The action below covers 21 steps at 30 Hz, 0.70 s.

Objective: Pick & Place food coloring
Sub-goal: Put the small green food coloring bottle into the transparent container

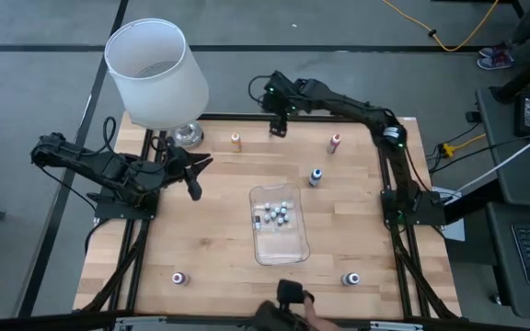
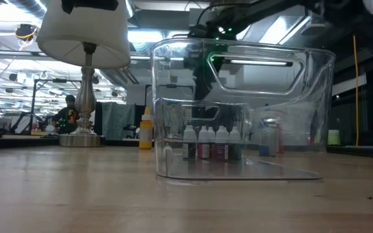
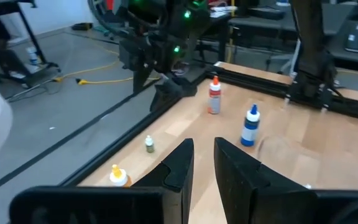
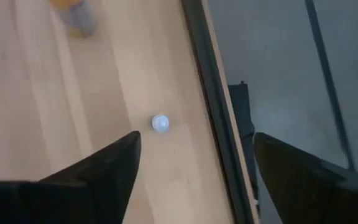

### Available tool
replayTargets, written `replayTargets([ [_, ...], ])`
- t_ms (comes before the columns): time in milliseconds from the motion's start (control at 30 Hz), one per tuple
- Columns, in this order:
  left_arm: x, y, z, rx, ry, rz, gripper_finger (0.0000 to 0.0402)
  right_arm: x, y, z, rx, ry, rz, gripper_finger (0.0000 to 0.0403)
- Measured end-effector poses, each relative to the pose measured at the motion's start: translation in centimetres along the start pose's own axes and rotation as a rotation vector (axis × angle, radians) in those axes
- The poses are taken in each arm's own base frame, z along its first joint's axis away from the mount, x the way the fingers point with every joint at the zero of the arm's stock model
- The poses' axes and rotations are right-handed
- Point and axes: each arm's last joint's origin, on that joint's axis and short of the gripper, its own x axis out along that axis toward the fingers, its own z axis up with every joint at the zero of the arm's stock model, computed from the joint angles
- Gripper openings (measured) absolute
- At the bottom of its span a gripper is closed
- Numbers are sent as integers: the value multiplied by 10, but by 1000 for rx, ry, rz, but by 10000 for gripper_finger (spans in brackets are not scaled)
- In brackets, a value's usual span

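The clear tray (image 1: 282,246) stands mid-table with several tiny pale-capped food coloring bottles (image 1: 277,214) upright inside, also seen in the low view (image 2: 207,142). My right gripper (image 1: 278,124) hangs open over the far edge. One tiny pale-capped bottle (image 4: 160,123) stands on the wood between its fingers, untouched; it also shows from the left wrist (image 3: 149,144). Larger bottles stand on their bases: orange (image 1: 236,141), red (image 1: 335,142), blue (image 1: 316,176), pink (image 1: 179,278) and blue-grey (image 1: 351,279). My left gripper (image 1: 197,176) waits at the left side, fingers nearly together (image 3: 204,165), holding nothing.
A white-shaded lamp (image 1: 159,74) stands at the far left corner, close to the left arm. The table's dark far rail (image 4: 213,106) runs right beside the tiny bottle. A person's hand (image 1: 294,308) shows at the near edge. Bare wood lies left of the tray.
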Motion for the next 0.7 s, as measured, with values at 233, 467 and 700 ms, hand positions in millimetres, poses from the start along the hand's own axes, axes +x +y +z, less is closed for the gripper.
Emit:
replayTargets([
  [233, 0, 2, 1, -25, -20, 55, 59, 35, -1, 10, 90, 169, 54, 305],
  [467, 0, 1, 1, -35, -18, 48, 59, 73, 0, -10, 142, 381, 101, 279],
  [700, 0, 1, 0, -26, -17, 48, 59, 72, -3, -3, 147, 304, 81, 274],
])
